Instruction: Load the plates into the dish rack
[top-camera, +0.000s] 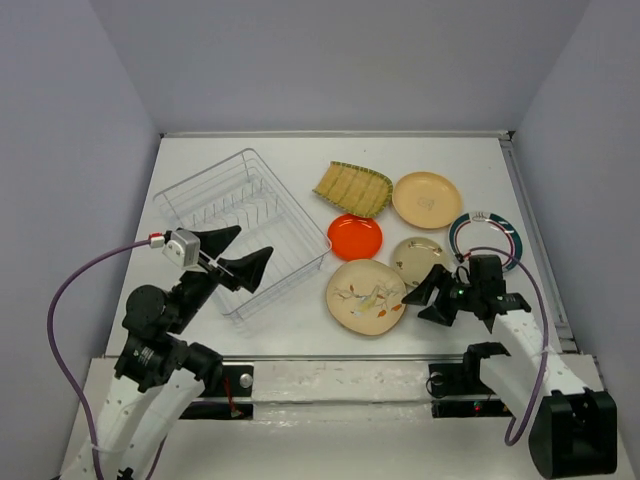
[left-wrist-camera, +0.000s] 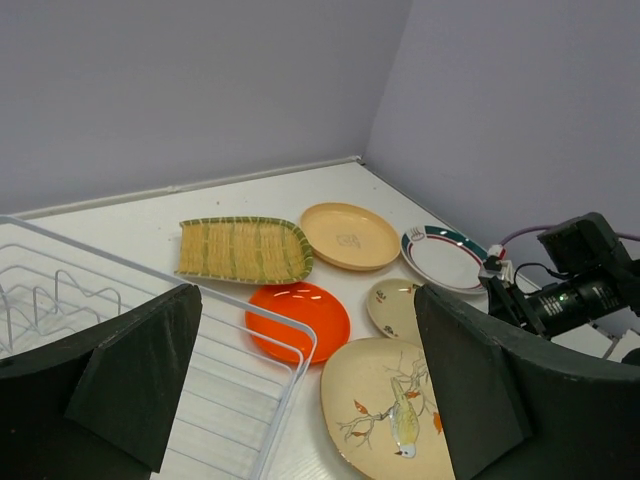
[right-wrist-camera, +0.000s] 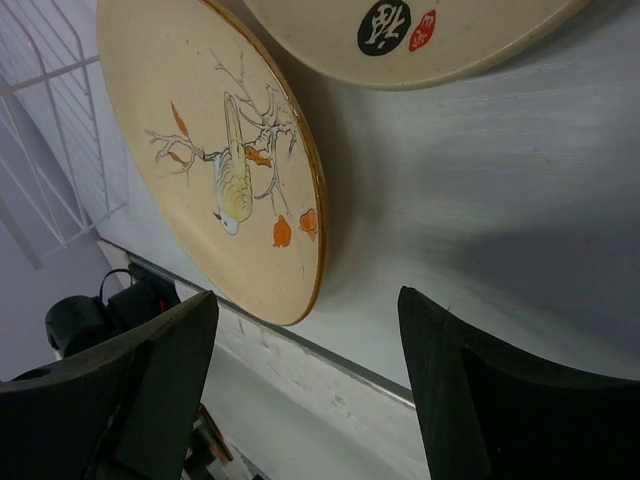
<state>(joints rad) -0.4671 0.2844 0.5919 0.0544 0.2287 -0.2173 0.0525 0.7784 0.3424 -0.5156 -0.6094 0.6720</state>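
Note:
The dish rack (top-camera: 205, 178) stands empty at the left of the table, and its near corner (left-wrist-camera: 290, 345) shows in the left wrist view. Six plates lie flat to its right: yellow-green fan-shaped (top-camera: 352, 188), tan round (top-camera: 427, 199), orange-red (top-camera: 355, 236), small beige (top-camera: 415, 258), teal-rimmed white (top-camera: 486, 238) and cream with a branch design (top-camera: 362, 296). My left gripper (top-camera: 252, 246) (left-wrist-camera: 305, 300) hangs open over the rack's near-left side, holding nothing. My right gripper (top-camera: 426, 298) (right-wrist-camera: 305, 315) is open and low, just off the cream plate's (right-wrist-camera: 220, 150) right rim.
Grey walls close in the table on three sides. The table's near edge (right-wrist-camera: 340, 360) runs just below the right gripper. The small beige plate (right-wrist-camera: 400, 40) overlaps the view right behind the cream plate. A purple cable (top-camera: 60, 300) loops off the left arm.

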